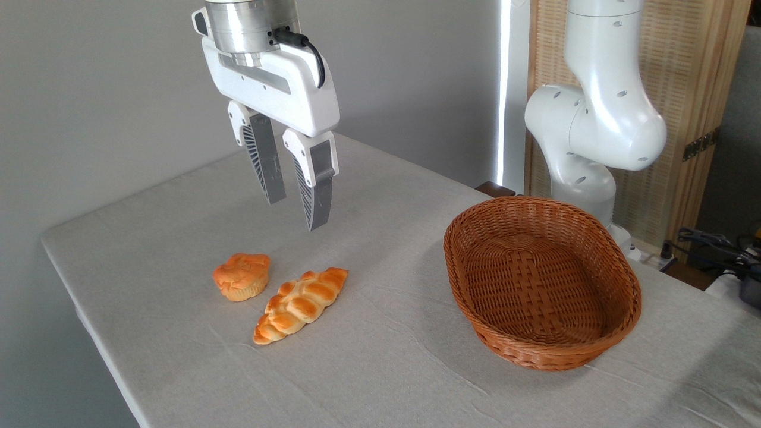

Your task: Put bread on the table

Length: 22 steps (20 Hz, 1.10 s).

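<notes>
The bread [301, 305] lies flat on the surface [386, 368], just beside a small round muffin [241, 276] on its left. The claw [294, 208] hangs in the air above them, open and holding nothing. A brown wicker basket [618, 333] sits well apart on the right

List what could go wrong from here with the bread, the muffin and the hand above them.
1. The bread lies on the table right beside the muffin; if the open hand comes down again, a finger might nudge the muffin.
2. The bread sits toward the table's left front edge, so a push that way could send it off.
3. The basket is empty; a re-grasp would likely undo the placement.
</notes>
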Each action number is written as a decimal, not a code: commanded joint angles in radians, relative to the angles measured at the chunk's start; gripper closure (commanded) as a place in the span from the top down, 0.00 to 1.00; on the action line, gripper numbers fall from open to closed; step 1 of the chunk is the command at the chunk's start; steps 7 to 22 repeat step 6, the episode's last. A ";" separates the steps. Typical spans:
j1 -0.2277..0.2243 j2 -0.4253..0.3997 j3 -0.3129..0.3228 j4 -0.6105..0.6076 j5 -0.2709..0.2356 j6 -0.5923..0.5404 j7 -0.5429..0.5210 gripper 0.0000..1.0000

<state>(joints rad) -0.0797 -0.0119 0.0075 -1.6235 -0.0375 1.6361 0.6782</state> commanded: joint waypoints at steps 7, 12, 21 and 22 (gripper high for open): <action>0.012 0.001 -0.004 0.021 0.011 -0.025 -0.022 1.00; 0.012 0.001 -0.004 0.021 0.011 -0.025 -0.022 1.00; 0.012 0.001 -0.004 0.021 0.011 -0.025 -0.022 1.00; 0.012 0.001 -0.004 0.021 0.011 -0.025 -0.022 1.00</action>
